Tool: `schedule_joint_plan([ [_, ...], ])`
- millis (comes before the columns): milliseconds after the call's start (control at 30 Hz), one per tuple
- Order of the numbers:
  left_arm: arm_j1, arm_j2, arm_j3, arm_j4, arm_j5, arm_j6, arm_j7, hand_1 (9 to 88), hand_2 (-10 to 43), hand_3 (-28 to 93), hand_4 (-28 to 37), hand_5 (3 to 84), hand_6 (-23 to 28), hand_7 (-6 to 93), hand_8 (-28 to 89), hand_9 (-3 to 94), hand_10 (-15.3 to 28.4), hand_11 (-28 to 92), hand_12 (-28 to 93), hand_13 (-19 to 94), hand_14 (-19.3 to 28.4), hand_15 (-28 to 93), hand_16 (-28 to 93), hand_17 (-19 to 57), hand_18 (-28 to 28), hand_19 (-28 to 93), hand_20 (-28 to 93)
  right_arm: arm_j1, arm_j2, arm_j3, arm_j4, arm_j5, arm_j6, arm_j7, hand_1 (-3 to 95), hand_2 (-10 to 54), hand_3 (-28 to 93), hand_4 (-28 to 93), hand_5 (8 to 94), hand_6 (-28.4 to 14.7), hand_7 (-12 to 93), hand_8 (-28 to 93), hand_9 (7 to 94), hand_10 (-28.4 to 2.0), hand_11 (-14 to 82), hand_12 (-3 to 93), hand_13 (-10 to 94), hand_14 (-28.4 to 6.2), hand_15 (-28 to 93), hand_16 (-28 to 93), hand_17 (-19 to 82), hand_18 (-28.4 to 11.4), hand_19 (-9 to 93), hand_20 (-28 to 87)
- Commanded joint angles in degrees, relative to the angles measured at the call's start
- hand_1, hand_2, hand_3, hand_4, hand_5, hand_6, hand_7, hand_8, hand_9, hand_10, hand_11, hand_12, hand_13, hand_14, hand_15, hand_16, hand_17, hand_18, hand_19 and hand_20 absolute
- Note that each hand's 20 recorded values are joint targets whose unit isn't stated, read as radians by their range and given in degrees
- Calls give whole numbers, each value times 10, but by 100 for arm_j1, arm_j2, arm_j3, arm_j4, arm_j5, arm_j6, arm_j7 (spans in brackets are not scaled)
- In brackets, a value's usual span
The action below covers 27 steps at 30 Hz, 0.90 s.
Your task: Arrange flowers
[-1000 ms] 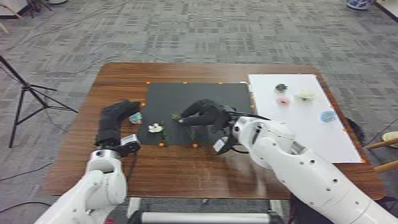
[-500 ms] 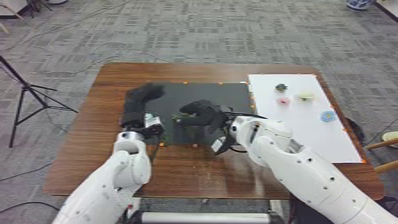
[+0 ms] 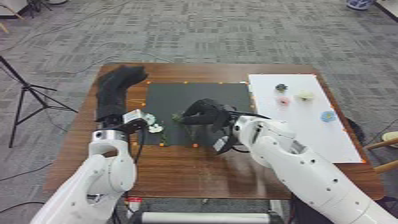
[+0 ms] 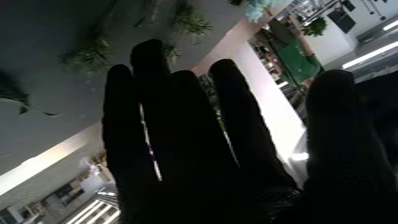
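A pale flower [image 3: 148, 119] was seen on the left edge of the dark mat [image 3: 169, 95], just beside the white flower [image 3: 156, 128]; a second earlier, it had been seen farther left, by the left robot hand [image 3: 121, 85]. That hand had since been lifted higher above the tabletop; its grip could not be told. The right robot hand [image 3: 206, 111] was held over the mat, released, with fingers straight. The grouping appeared to have been advanced, with spacing perhaps still to be adjusted.
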State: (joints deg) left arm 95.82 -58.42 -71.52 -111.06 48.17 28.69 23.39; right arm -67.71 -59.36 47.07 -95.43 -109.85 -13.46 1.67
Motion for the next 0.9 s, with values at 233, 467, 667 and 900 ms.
schedule_joint_plan([
  [233, 1490, -56, -148, -213, -10, 132, -620, 273, -26, 701, -210, 658, 0, 260, -99, 617, 160, 250, 173, 459, 196, 322, 29, 36, 149, 267, 248, -63, 116, 52, -104, -11, -77, 84, 308, 110, 368, -34, 551, -26, 115, -85, 496, -159, 60, 121, 502, -180, 299, 212, 227, -202, 499, 367],
  [467, 1446, -161, 36, -157, 71, -57, -721, 268, -26, 698, -210, 662, -8, 255, -99, 622, 165, 240, 174, 455, 203, 319, 31, 31, 150, 263, 250, -44, 85, 49, -78, -43, -135, 69, 296, 112, 360, -37, 564, -14, 127, -87, 503, -154, 63, 124, 505, -178, 296, 212, 227, -201, 498, 366],
  [667, 1256, -253, 172, 24, 55, 49, -763, 268, -22, 695, -212, 671, -6, 250, -101, 640, 174, 229, 178, 459, 210, 323, 35, 28, 152, 263, 253, -37, 73, 35, -63, -60, -181, 42, 323, 128, 275, 1, 570, -6, 143, -97, 508, -153, 68, 126, 508, -176, 299, 211, 227, -202, 500, 366],
  [900, 915, -305, 278, 319, -223, 273, -551, 269, -22, 696, -212, 687, 13, 218, -81, 649, 189, 219, 194, 456, 217, 335, 33, 25, 153, 265, 252, -11, 57, 19, -61, -69, -181, 11, 348, 142, 224, 21, 563, -10, 128, -91, 510, -155, 67, 125, 508, -177, 304, 209, 226, -202, 502, 365],
])
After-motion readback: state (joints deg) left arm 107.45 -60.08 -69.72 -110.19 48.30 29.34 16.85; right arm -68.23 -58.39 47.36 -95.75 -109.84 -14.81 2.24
